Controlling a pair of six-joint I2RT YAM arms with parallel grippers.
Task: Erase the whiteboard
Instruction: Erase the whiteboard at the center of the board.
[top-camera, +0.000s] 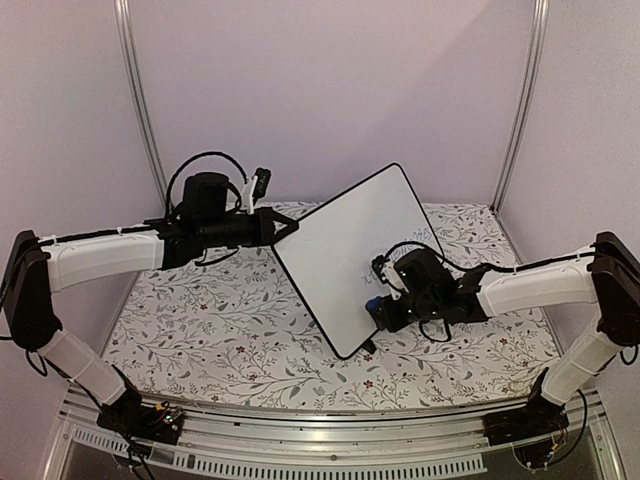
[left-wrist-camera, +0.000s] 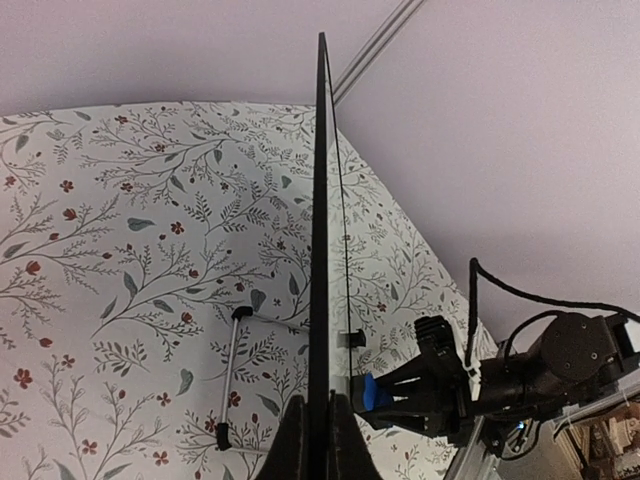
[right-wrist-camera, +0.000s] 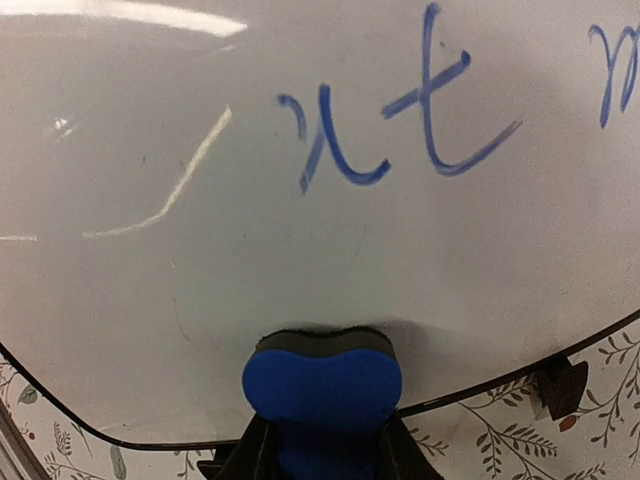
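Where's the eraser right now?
Right wrist view: the eraser sits bottom centre in the right pincer, up against the whiteboard near its lower rim, below the blue writing.

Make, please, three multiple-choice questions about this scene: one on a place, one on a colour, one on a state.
1. Where does the left claw grip the whiteboard? A. at its edge B. at its middle C. nowhere
2. The writing is: A. red B. blue C. green
3. The eraser is: A. dropped, not held B. held by the right claw, against the whiteboard C. in the left claw

Answers: 1 A, the black rim runs straight into that claw. 2 B, the strokes are blue in the right wrist view. 3 B, its dark pad meets the white face.
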